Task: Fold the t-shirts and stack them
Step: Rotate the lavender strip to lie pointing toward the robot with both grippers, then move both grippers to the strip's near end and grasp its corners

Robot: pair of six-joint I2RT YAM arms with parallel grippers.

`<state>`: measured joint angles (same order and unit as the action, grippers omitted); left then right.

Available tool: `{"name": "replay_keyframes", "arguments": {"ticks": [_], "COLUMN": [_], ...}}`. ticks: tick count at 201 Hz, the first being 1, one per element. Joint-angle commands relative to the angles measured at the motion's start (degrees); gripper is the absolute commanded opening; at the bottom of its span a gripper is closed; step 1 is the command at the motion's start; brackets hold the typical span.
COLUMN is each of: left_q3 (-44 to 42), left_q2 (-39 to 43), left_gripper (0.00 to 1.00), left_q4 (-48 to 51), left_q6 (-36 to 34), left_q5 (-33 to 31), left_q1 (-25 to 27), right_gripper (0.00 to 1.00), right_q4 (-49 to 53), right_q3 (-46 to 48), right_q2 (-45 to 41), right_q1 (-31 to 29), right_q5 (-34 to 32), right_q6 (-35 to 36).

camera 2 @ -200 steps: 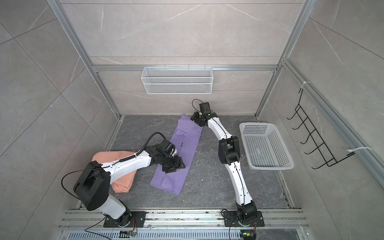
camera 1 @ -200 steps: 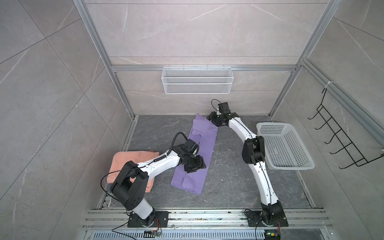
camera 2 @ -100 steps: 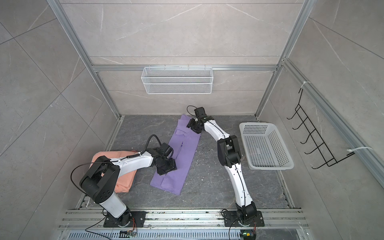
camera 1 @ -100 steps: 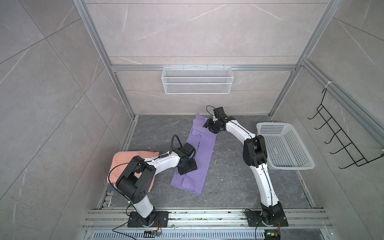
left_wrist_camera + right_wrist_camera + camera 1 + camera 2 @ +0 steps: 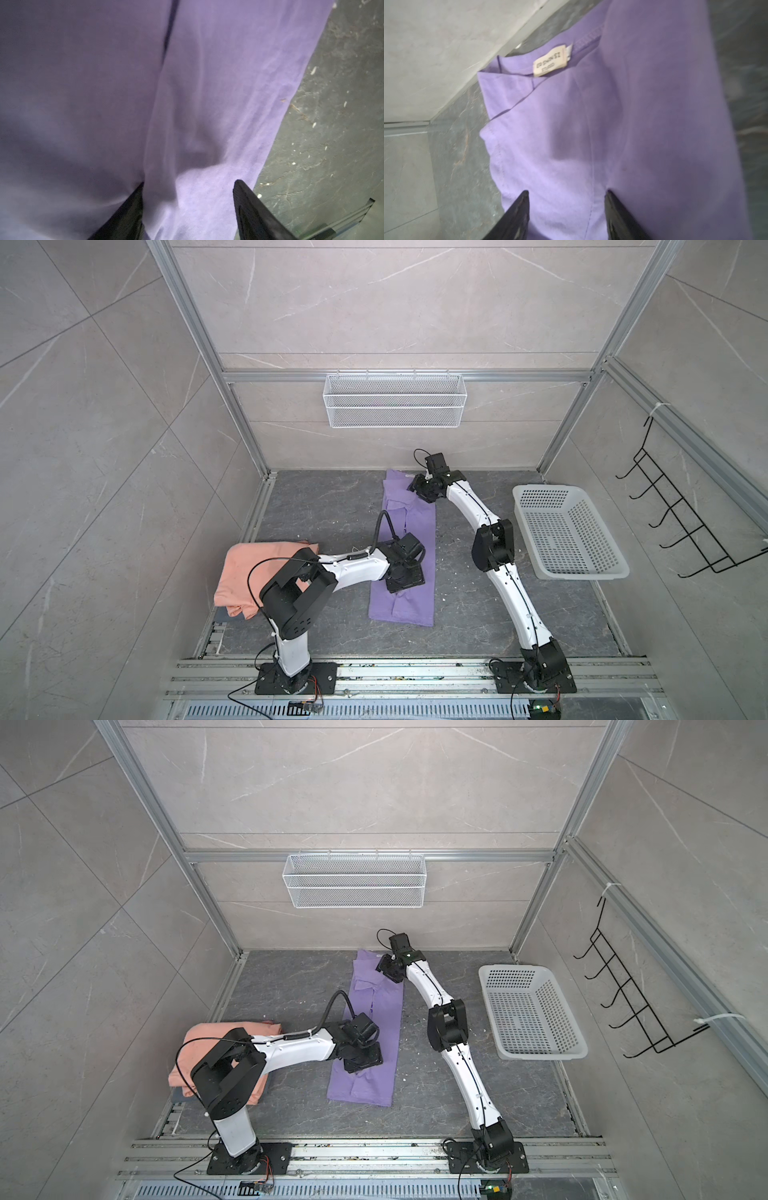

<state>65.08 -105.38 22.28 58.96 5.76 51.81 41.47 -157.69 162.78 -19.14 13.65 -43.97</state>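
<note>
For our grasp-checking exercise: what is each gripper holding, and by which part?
Nothing is held: the left gripper and the right gripper both stand open over the lavender shirt.

2 t-shirts: 1 lavender t-shirt (image 5: 409, 603), 1 salmon t-shirt (image 5: 245, 568). 1 white plastic basket (image 5: 569, 526), 1 wire wall basket (image 5: 395, 414), 1 black hook rack (image 5: 685, 508). 2 robot arms: left arm (image 5: 353, 570), right arm (image 5: 469, 499).

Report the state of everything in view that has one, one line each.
lavender t-shirt: folded lengthwise into a narrow strip, lying flat, not yet folded across.
peach t-shirt: in a folded pile, apart from the lavender one.
left gripper: open, low over the strip's near half.
right gripper: open, low over the strip's collar end.
white plastic basket: upright, empty.
wire wall basket: empty.
hook rack: nothing hung.
</note>
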Motion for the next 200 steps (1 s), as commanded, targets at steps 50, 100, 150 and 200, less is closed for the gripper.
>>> {"name": "replay_keyframes", "arguments": {"ticks": [50, 100, 150, 200], "left_q3": [6.7, 3.4, -14.9, -25.0], "left_q2": [1.0, 15.8, 35.8, 41.5], "left_gripper": [0.69, 0.68, 0.66, 0.64], "left_q4": [9.0, 15.9, 17.7, 12.8], "left_q6": [-8.2, -12.0, -7.3, -7.5], "left_q5": [5.7, 1.7, 1.7, 10.3], "left_q1": [0.6, -0.5, -8.1, -11.8], "right_gripper": [0.59, 0.59, 0.60, 0.61], "right_q4": [-6.1, 4.1, -1.6, -4.1], "right_q3": [10.2, 24.5, 77.4, 110.8], "right_q2": [-12.1, -32.6, -72.3, -100.0], "right_q1": [2.6, -1.3, -6.5, -16.0], "right_q5": [3.7, -6.2, -11.5, -10.9], "right_q6": [10.7, 16.0, -0.7, -16.5]}}
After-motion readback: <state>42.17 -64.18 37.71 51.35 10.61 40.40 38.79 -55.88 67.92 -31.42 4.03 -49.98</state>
